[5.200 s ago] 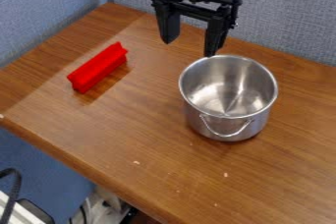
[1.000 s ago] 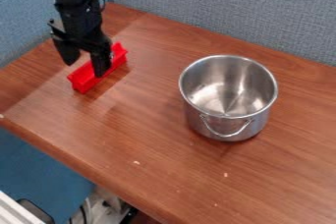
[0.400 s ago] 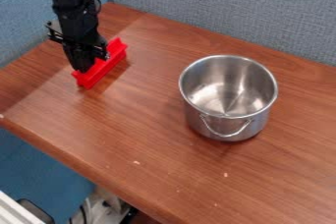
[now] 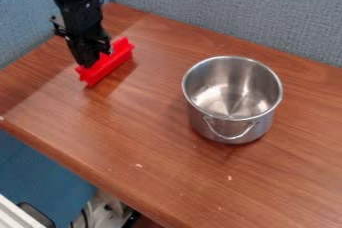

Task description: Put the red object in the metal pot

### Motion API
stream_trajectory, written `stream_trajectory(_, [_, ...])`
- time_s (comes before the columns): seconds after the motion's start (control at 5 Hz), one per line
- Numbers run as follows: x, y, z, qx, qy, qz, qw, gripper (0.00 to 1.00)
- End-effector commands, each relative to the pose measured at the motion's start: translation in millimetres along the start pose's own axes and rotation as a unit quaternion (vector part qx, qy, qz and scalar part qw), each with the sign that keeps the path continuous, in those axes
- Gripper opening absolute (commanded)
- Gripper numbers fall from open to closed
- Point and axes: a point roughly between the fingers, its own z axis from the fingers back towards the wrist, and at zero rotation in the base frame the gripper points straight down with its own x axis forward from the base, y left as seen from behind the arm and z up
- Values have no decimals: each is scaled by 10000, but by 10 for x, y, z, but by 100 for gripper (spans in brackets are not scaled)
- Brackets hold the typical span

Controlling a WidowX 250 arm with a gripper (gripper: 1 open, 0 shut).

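The scene has one table [image 4: 127,122], of brown wood, and on it there are two things of the task: one block [image 4: 110,62] and one pot [image 4: 234,96]. One robot arm [image 4: 72,0] comes down from the top left, and it carries one gripper [image 4: 90,52], black, which points straight down to the table.

The block is bright red and long. It lies on the left part of the table, turned diagonally, with its far end toward the upper right. The gripper stands over the near left part of the block. Its two fingers are drawn together to a narrow gap and they clamp the block there (most likely on the raised edge, but the fingers hide the exact place). It cannot be told whether the bottom of the block touches the wood or is just above it.

The pot is of shiny metal, round, upright, with straight sides. It stands on the right part of the table, well apart from the block and from the gripper. Its bright bottom is in plain view, and one small loop handle [image 4: 230,129] hangs on the side nearest to the camera.

Behind the table there are two blue-grey walls, which meet in a corner at the upper left.
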Motion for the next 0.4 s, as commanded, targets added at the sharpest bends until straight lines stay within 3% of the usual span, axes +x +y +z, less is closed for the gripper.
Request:
stream_trajectory(0.0, [161, -103, 498, 233, -657, -83, 9975, 0])
stream_trajectory(0.2, [273, -390, 732, 115, -958, -300, 9949, 0])
